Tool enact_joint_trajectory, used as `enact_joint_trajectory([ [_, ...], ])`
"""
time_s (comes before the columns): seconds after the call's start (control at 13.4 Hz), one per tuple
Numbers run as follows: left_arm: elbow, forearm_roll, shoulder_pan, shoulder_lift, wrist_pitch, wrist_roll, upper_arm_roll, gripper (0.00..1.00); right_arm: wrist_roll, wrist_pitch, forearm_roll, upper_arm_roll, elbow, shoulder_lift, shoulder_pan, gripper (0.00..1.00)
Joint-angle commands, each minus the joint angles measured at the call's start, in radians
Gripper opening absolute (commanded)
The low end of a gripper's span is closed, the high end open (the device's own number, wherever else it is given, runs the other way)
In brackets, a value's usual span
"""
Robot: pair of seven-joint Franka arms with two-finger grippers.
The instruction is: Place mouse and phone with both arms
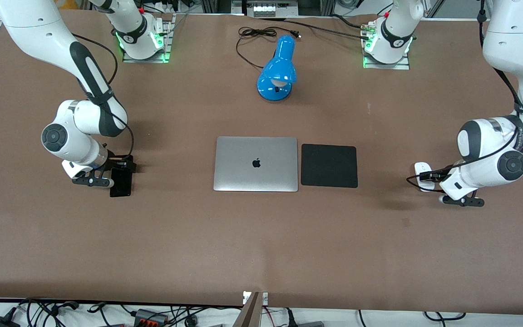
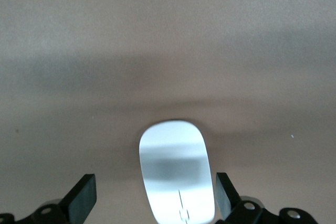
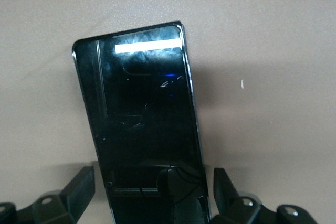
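Both grasps are pending. My left gripper (image 2: 152, 203) straddles the mouse (image 2: 177, 170) at the left arm's table end, fingers apart; my right gripper (image 3: 152, 195) likewise brackets the phone (image 3: 143, 124). I should centre each, descend, then close evenly.

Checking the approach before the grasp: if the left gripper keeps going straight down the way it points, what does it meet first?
Most likely the mouse: the left gripper is open with one finger on each side of it, gaps showing on both sides. The height above the table is unclear.
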Motion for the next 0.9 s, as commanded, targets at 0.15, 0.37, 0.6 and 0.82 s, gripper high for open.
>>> enact_joint_trajectory([
  [0.15, -0.096, -0.007, 0.011, -0.017, 0.109, 0.028, -0.010, 0.96, -0.020, 0.069, -0.006, -0.001, -0.023, 0.006, 0.007, 0.32],
  [0.37, -0.097, -0.008, 0.011, -0.008, 0.109, 0.028, -0.014, 0.89, 0.080, 0.066, 0.006, 0.003, 0.029, 0.011, 0.123, 0.11],
  [0.6, -0.096, -0.008, 0.009, -0.002, 0.109, 0.028, -0.023, 0.63, 0.377, 0.064, 0.006, 0.002, 0.160, 0.098, 0.327, 0.11],
  [0.82, -0.087, -0.008, 0.008, -0.026, 0.094, 0.015, -0.027, 0.31, 0.411, 0.064, 0.011, 0.002, 0.169, 0.107, 0.384, 0.11],
])
